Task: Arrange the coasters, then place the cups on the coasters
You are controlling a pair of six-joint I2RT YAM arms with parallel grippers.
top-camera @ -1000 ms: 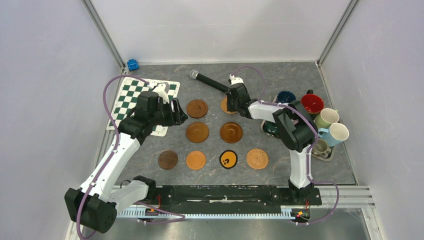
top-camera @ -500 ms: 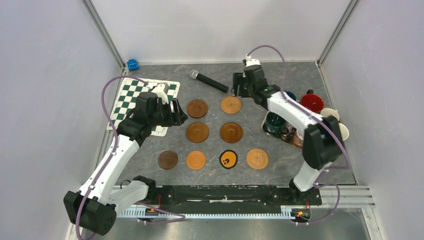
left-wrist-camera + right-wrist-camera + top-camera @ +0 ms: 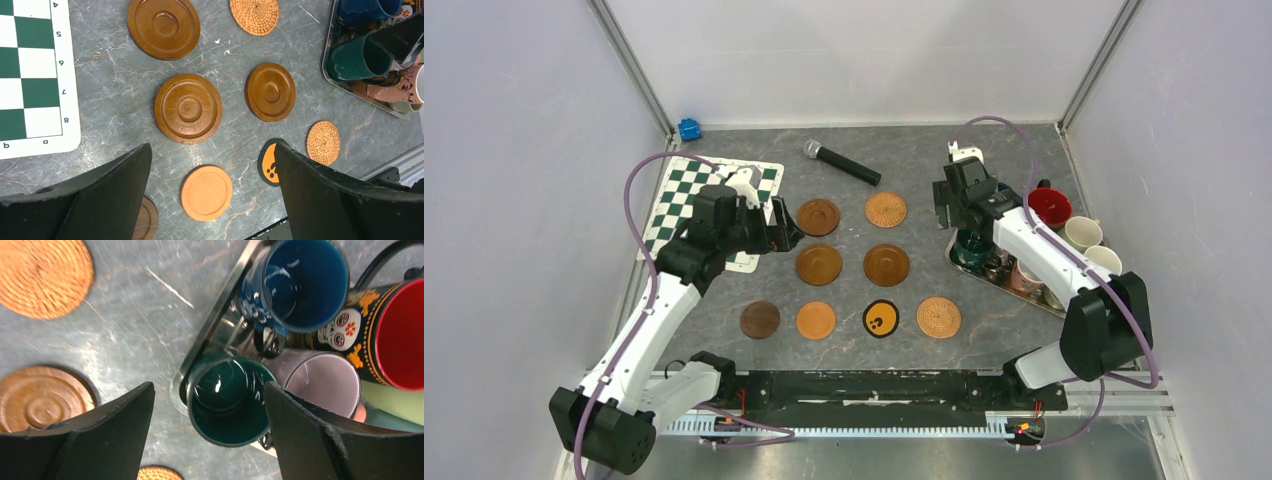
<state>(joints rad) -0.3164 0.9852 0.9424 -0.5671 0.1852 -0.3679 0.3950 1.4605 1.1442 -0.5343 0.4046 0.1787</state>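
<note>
- The right pincer hangs over the cluster of cups with its jaws spread wide and nothing held between them.
- Straight below it, framed between the two fingers, the dark green cup stands upright with its mouth up. This is the relation the next move seems to turn on: a plain descent would put one finger on either side of it.
- The cup is round, so it has no long axis to line up with. A dark shape at its rim near the right finger may be its handle, but that is not clear.
- Close on the far side of the green cup are a dark blue cup, a pale cup and a red-inside cup. All are crowded together on a metal tray, so there looks to be little room for the fingers.
- Off to the pincer's left, on the bare worktop, lie a woven coaster and a grooved wood coaster, both without cups.
- All eight coasters lie in rows, and every one is bare.
- The left pincer, also spread and holding nothing, hovers beyond the coasters, well apart from the tray. The right arm is much the nearer to the cups.
</note>
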